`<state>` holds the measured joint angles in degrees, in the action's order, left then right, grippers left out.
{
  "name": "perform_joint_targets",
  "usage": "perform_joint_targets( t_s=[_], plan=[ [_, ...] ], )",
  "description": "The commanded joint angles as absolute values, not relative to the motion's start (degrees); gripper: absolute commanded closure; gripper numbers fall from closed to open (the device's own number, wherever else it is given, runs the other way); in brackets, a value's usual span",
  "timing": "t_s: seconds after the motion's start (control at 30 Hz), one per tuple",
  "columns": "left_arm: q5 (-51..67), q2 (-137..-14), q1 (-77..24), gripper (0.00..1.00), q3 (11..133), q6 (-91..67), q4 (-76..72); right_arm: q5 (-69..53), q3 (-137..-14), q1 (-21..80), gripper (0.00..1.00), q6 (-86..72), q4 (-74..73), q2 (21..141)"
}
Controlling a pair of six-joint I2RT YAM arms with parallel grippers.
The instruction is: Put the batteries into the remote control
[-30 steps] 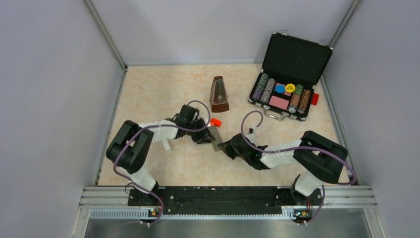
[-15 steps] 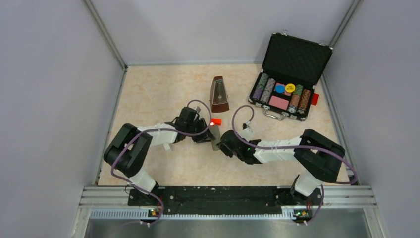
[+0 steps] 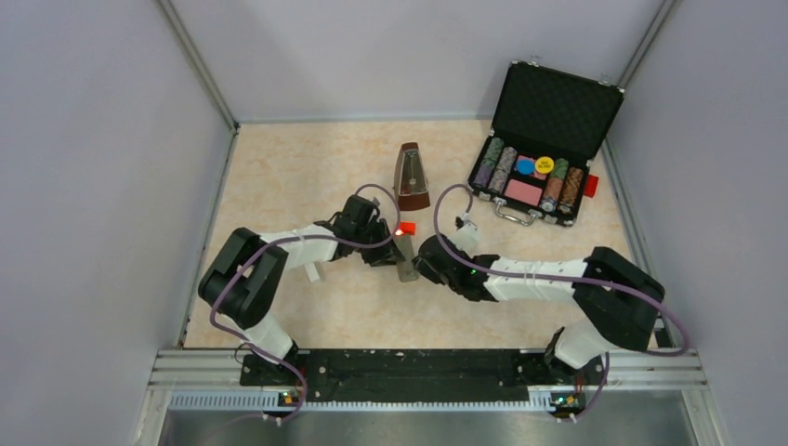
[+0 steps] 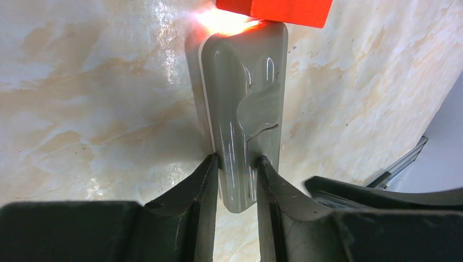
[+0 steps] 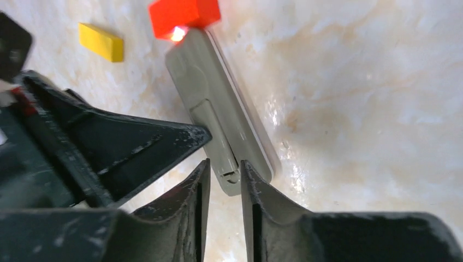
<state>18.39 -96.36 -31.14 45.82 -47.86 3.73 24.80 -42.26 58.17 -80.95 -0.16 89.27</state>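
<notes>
The grey remote control lies on the table with its cover side up, its far end against a red-orange block. My left gripper is shut on the remote control across its near end. My right gripper comes in from the other side. Its jaws stand a little apart above the latch end of the remote control, touching nothing. In the top view my right gripper sits just right of the remote. The batteries are out of view.
A brown metronome stands behind the remote. An open black case with poker chips sits at the back right. A flat yellow block lies near the red-orange block. Grey walls enclose the table on three sides.
My right arm has risen a little at the remote's near end, and its jaws have gone from shut to slightly apart. The left gripper has kept its hold.
</notes>
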Motion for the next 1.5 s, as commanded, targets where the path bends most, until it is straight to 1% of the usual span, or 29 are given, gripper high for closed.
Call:
perform_joint_targets(
  t_s=[0.0, 0.17, 0.2, 0.3, 0.33, 0.37, 0.4, 0.43, 0.57, 0.77, 0.9, 1.0, 1.07, 1.1, 1.17, 1.2, 1.3, 1.47],
  plan=[
    [7.39, -104.08, -33.40, 1.00, 43.33, -43.91, 9.48, 28.97, -42.54, 56.67, 0.69, -68.59, -0.96, 81.50],
    [9.87, -100.17, -32.86, 1.00, 45.28, -44.44, 10.44, 27.61, -43.59, 56.01, 0.47, -57.77, -1.24, 80.22],
    [11.02, -97.55, -32.42, 0.96, 45.87, -44.93, 10.27, 27.07, -43.78, 56.08, 0.43, -55.68, -1.42, 80.46],
    [13.12, -90.82, -31.50, 0.71, 47.75, -46.32, 10.23, 25.83, -43.89, 56.01, 0.33, -52.88, -2.78, 81.13],
    [12.90, -88.85, -31.25, 0.65, 48.84, -46.58, 11.12, 25.60, -43.67, 56.07, 0.31, -52.64, -3.05, 81.14],
    [12.07, -87.12, -30.99, 0.60, 49.78, -46.72, 12.18, 25.05, -43.44, 56.13, 0.27, -51.77, -2.91, 81.20],
    [11.40, -85.71, -30.60, 0.56, 50.62, -46.83, 13.00, 24.41, -43.32, 56.26, 0.25, -50.66, -2.03, 81.32],
    [10.75, -84.29, -30.18, 0.55, 51.17, -47.02, 13.95, 23.93, -43.22, 56.44, 0.22, -49.32, -0.97, 81.57],
    [9.32, -80.04, -27.49, 0.53, 50.24, -48.63, 15.98, 23.72, -47.48, 57.72, 0.20, -44.65, -1.63, 86.15],
    [9.19, -73.75, -19.96, 0.51, 44.88, -50.57, 16.78, 25.15, -56.70, 59.90, 0.20, -39.03, -6.70, 98.08],
    [8.22, -70.69, -16.66, 0.46, 43.14, -49.23, 18.90, 27.57, -61.30, 61.20, 0.23, -38.37, -12.16, 103.12],
    [6.58, -69.35, -16.11, 0.38, 43.21, -47.64, 20.60, 27.96, -62.68, 61.60, 0.28, -38.92, -15.45, 105.09],
    [5.99, -68.74, -16.08, 0.30, 43.10, -46.81, 20.78, 27.51, -62.68, 61.93, 0.38, -37.76, -15.80, 105.56],
    [5.78, -68.53, -16.01, 0.23, 43.15, -46.40, 20.93, 27.24, -62.83, 62.02, 0.44, -37.18, -16.25, 105.78],
    [5.47, -68.16, -16.00, 0.12, 43.28, -45.81, 21.30, 27.04, -63.00, 62.33, 0.56, -35.88, -17.48, 105.88],
    [5.39, -68.00, -16.00, 0.09, 43.25, -45.51, 21.27, 26.85, -62.71, 62.39, 0.63, -35.20, -17.63, 105.70],
    [5.78, -67.77, -15.91, 0.07, 43.13, -44.58, 21.22, 24.87, -60.70, 62.40, 0.72, -30.59, -16.08, 103.30],
    [11.11, -67.20, -15.82, 0.07, 40.50, -43.16, 18.55, 21.30, -57.20, 61.95, 0.79, -21.07, -14.23, 95.47]
  ],
)
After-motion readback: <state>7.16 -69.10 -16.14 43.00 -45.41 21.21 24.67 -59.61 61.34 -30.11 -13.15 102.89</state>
